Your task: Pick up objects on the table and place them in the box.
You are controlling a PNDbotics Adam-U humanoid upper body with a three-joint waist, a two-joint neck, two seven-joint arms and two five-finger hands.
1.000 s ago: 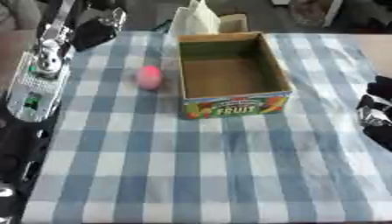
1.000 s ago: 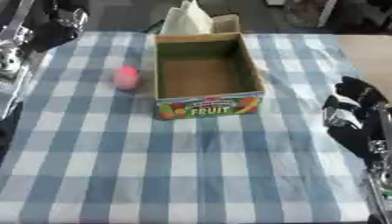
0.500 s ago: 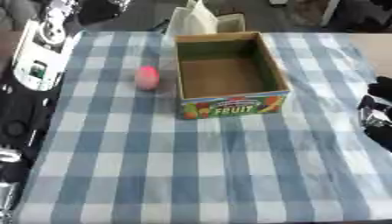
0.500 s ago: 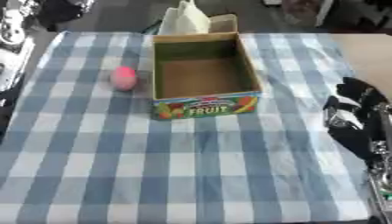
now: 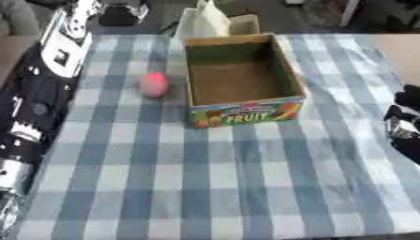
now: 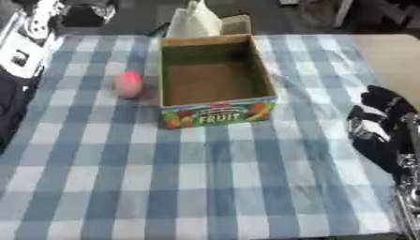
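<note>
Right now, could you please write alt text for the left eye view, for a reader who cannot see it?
An open, empty cardboard fruit box stands on a blue-and-white checked tablecloth, with a pink round object lying just to its left, apart from it. The robot's left arm runs along the left edge, and its right hand shows at the right edge.

One cardboard fruit box stands on the checked tablecloth, open and with nothing visible inside. One pink rounded object lies beside it. One white bag-like item sits behind the box.
</note>
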